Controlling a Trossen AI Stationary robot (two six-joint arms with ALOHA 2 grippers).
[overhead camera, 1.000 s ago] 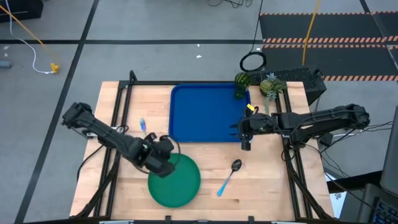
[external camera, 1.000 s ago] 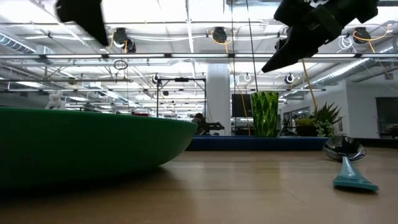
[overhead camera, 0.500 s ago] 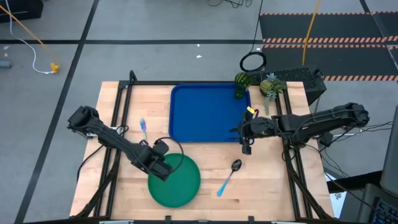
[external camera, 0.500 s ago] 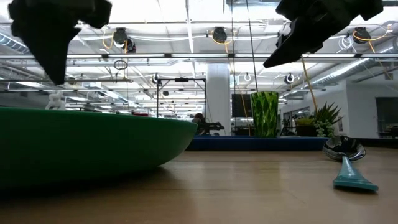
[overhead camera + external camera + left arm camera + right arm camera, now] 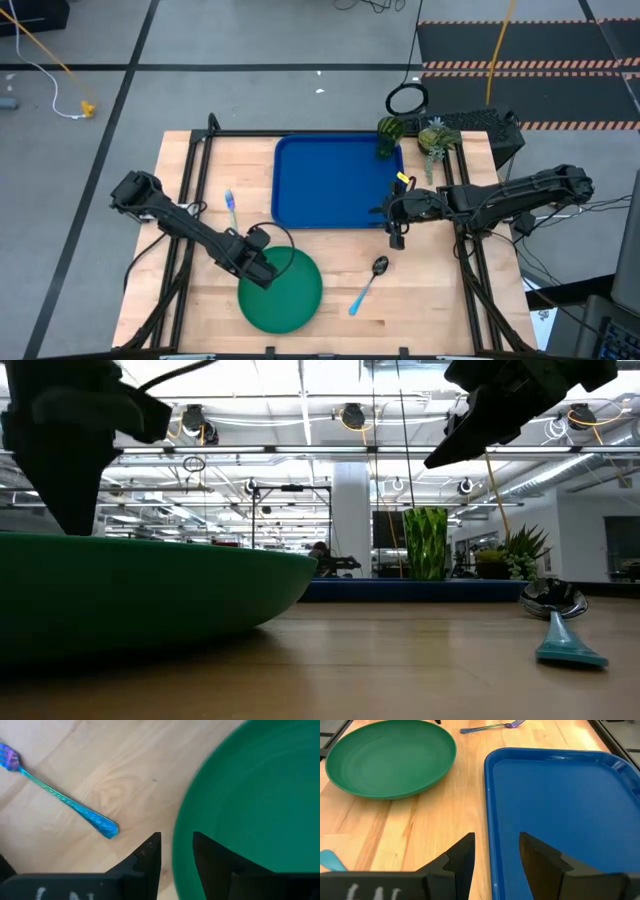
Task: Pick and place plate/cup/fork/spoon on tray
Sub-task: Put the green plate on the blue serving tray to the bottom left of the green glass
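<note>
The green plate (image 5: 282,290) lies flat on the table near the front edge. My left gripper (image 5: 256,268) is open and points down at the plate's far left rim (image 5: 182,835), one finger on either side. The light blue fork (image 5: 231,206) lies left of the blue tray (image 5: 335,180). The spoon (image 5: 368,282) lies right of the plate. The green cup (image 5: 387,138) stands at the tray's far right corner. My right gripper (image 5: 393,225) is open and empty above the tray's near right edge (image 5: 490,820). My left gripper comes from above with one finger (image 5: 150,851) outside the plate's far left rim and the other finger (image 5: 212,857) over the plate's inside. I cannot tell whether either finger touches the rim. The plate lies flat on the table.
A yellow-green pineapple-like toy (image 5: 433,140) stands right of the cup at the table's far right. Black frame rails (image 5: 190,190) run along the table's left and right sides. Bare wood lies between the plate and the spoon.
My left gripper has come down and a little toward the table's near edge, from above the plate to its far left rim, and has opened. The plate has stayed where it was.
</note>
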